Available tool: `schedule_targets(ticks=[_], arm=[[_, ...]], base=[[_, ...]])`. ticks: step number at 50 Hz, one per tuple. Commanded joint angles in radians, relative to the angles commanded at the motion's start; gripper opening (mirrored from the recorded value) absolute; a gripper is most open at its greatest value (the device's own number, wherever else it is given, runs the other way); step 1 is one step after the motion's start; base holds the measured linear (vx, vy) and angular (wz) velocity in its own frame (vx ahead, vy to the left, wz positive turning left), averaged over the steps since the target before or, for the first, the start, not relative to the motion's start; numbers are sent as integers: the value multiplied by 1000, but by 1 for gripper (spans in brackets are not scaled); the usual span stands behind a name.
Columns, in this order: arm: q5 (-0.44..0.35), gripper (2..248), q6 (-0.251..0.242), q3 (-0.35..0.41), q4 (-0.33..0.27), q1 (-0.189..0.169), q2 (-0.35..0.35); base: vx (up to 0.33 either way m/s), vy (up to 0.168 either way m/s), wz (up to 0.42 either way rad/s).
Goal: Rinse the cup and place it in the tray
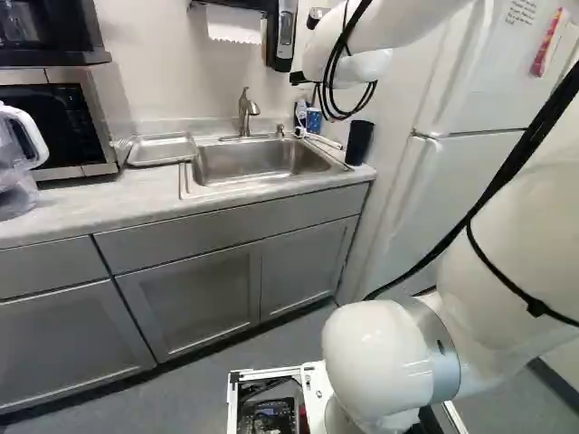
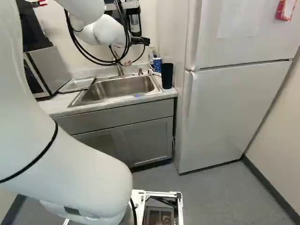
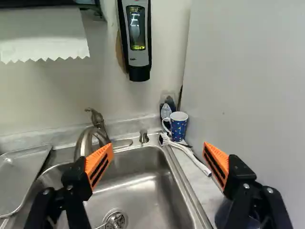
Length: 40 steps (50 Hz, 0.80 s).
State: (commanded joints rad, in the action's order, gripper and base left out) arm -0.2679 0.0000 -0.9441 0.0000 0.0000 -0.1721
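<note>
Far left in the left base view, a clear pitcher (image 1: 16, 167) with a white handle, cut off by the edge. Then the boxy, dark-fronted microwave (image 1: 59, 117), and here's the shallow metal tray (image 1: 163, 150) on the tabletop (image 1: 109, 197), cropped in the wrist view. Next, the shiny steel sink (image 3: 143, 179); only the wrist view shows its drain (image 3: 116, 220). The claw (image 2: 147, 41) is spread wide. By the sink's rear corner near the fridge (image 2: 229, 112), there's the blue cup (image 3: 178, 125), its handle clear in the wrist view. Now the black cup (image 2: 167, 76), tall and smooth, mostly hidden behind a finger there.
</note>
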Motion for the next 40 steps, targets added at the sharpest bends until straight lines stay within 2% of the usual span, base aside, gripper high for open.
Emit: schedule_targets(ticks=[30,40], arm=[[0,247,0,-6,0,2,6],[0,247,0,-12,0,3,13]], base=[[91,34,-13],[12,4,0]])
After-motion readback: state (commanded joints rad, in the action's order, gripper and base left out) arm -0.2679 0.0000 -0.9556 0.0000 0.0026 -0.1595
